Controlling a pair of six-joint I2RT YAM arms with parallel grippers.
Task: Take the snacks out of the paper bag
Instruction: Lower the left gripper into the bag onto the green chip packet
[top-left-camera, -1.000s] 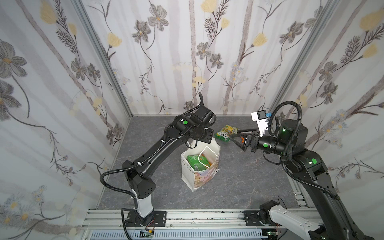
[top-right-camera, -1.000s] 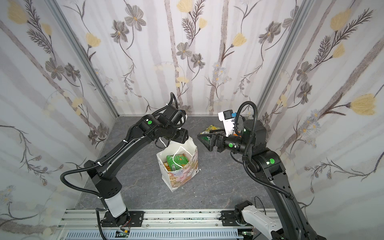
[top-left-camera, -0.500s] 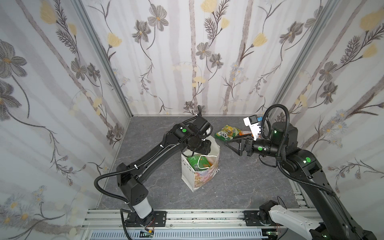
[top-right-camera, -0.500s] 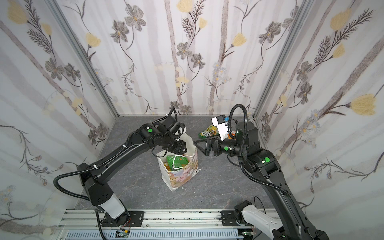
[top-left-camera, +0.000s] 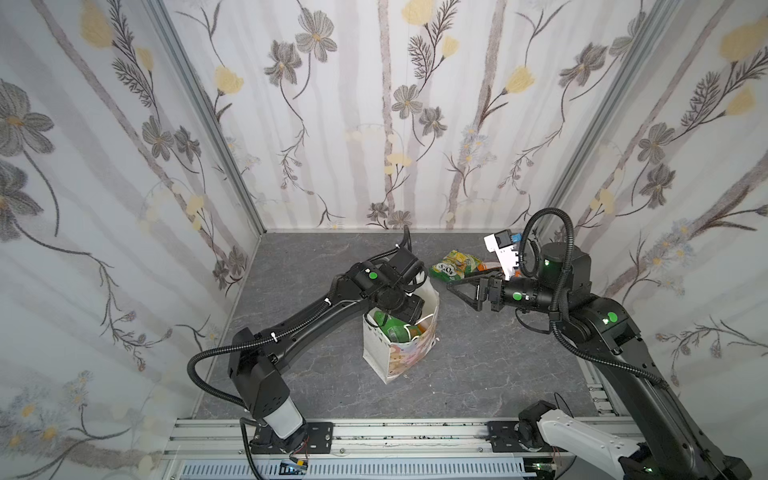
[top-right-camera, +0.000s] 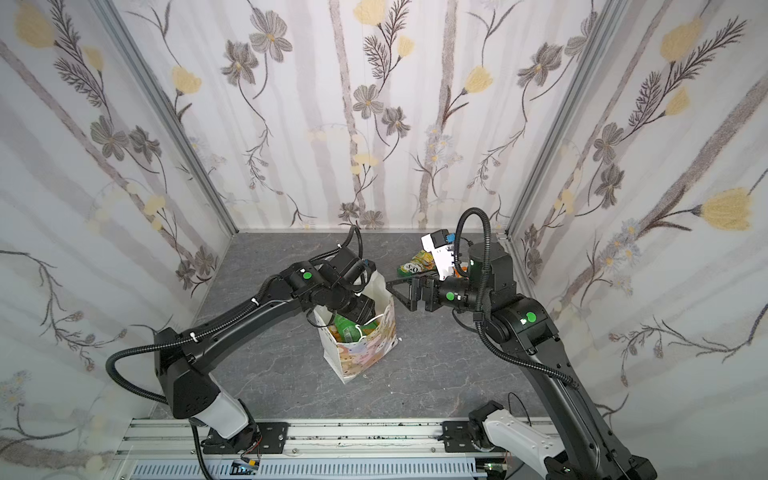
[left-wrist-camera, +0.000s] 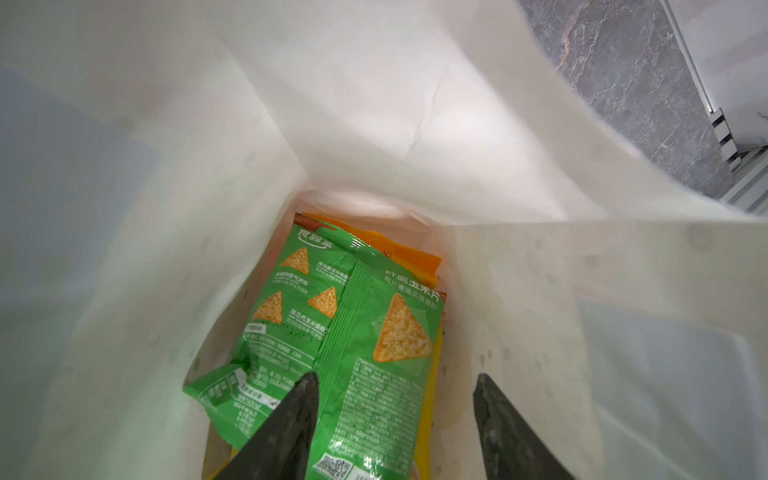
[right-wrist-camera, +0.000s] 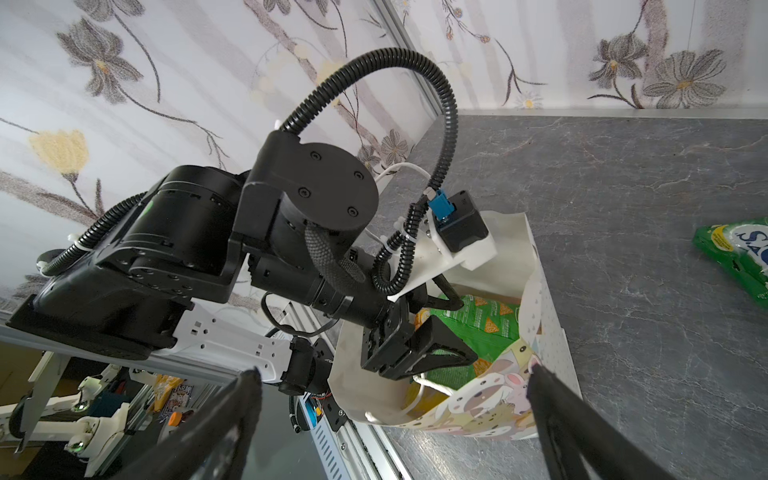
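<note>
Well, early days on this one: a green-yellow packet and an orange one lie out on the grey table near the back wall, well apart from the white paper bag, which stands upright mid-table with its mouth open. And the bag is far from empty. A green packet printed with triangle chips lies on top, an orange packet peeks from under it, and more may be hidden below. So most of the unloading looks left to do. Down in the bag's mouth sits the left gripper, its jaws parted to a middling gap with nothing pinched. One fingertip overlaps the green packet, the other is close to the paper wall, and contact is unclear. The right gripper hangs high over the table, to the right of the bag, spread wide and empty.
</note>
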